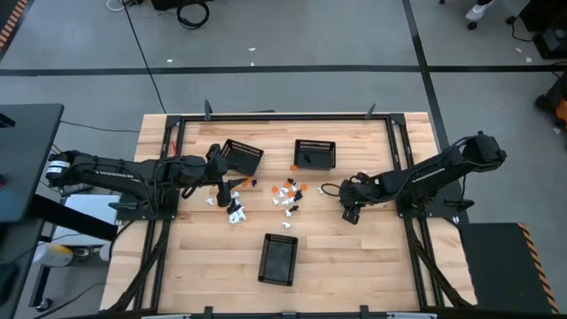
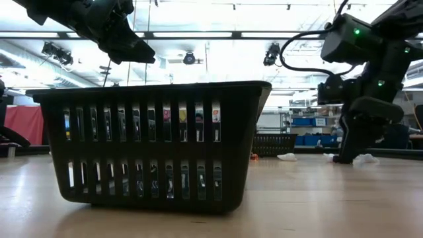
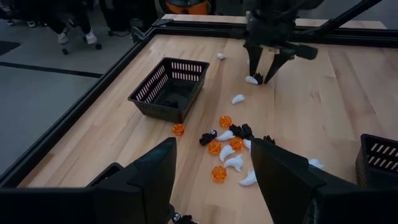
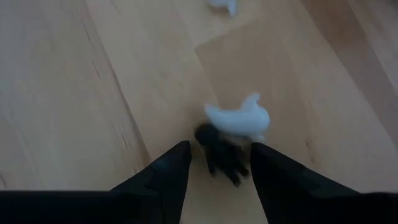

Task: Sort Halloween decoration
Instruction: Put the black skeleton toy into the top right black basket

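A pale butcher-block wooden table, edged by a black metal frame, stands on a grey floor crossed by dark tape lines; the low view looks across it into a bright workshop with ceiling lights and blue bins on shelves far behind. Three black rectangular mesh baskets sit on the wood: one tilted near the left arm, one at the far middle, and one nearest the front edge, which fills the low view. The Halloween decoration, a scatter of tiny orange, white and black trinkets, lies mostly between the two far baskets and the front one, with a smaller cluster of white and black pieces just below the left gripper. That gripper hangs above the table with its fingers partly apart and nothing between them. The right gripper is down at the tabletop, well to the right of the main scatter, its fingers partly apart. In its wrist view a small white ghost-shaped trinket and a small black trinket lie on the wood just ahead of the fingertips, the black one reaching into the gap; neither appears gripped.
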Controlling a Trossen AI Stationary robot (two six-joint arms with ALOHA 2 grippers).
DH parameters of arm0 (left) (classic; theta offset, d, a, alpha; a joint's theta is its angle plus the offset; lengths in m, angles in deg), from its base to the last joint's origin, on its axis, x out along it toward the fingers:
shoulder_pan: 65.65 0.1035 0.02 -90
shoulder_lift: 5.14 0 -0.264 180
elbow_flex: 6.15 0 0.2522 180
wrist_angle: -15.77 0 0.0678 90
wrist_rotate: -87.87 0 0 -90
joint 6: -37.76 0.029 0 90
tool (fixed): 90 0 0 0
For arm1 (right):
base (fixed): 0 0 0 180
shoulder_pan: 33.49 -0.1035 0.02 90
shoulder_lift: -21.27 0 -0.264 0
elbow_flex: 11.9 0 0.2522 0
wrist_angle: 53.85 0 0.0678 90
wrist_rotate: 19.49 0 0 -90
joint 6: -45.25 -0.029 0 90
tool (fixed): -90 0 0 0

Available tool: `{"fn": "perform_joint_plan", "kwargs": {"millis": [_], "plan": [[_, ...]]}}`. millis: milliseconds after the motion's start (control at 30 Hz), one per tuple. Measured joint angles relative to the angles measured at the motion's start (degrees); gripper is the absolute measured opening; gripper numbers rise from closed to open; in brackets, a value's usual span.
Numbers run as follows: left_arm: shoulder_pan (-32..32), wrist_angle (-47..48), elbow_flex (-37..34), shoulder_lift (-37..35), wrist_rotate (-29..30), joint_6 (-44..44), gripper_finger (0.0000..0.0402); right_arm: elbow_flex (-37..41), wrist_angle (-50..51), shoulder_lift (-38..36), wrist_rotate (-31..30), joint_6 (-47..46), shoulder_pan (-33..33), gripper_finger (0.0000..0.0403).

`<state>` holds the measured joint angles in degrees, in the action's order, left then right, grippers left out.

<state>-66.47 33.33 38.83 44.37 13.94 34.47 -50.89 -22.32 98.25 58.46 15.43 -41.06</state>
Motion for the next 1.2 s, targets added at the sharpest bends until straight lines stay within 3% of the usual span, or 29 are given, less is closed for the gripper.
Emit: {"fn": "perform_joint_plan", "kwargs": {"millis": [167, 567, 1200], "plan": [[0.0, -0.1, 0.0, 0.0, 0.0, 0.0, 0.0217, -1.5, 0.9, 1.3, -0.9, 0.3, -1.4, 0.0152], [0.0, 0.0, 0.0, 0.0, 0.0, 0.0, 0.0217, -2.1, 2.1, 1.6, 0.7, -0.5, -1.6, 0.005], [0.0, 0.0, 0.0, 0.0, 0.0, 0.0, 0.0217, -10.2, 6.6, 1.6, 2.5, 4.3, -1.3, 0.0046]]}}
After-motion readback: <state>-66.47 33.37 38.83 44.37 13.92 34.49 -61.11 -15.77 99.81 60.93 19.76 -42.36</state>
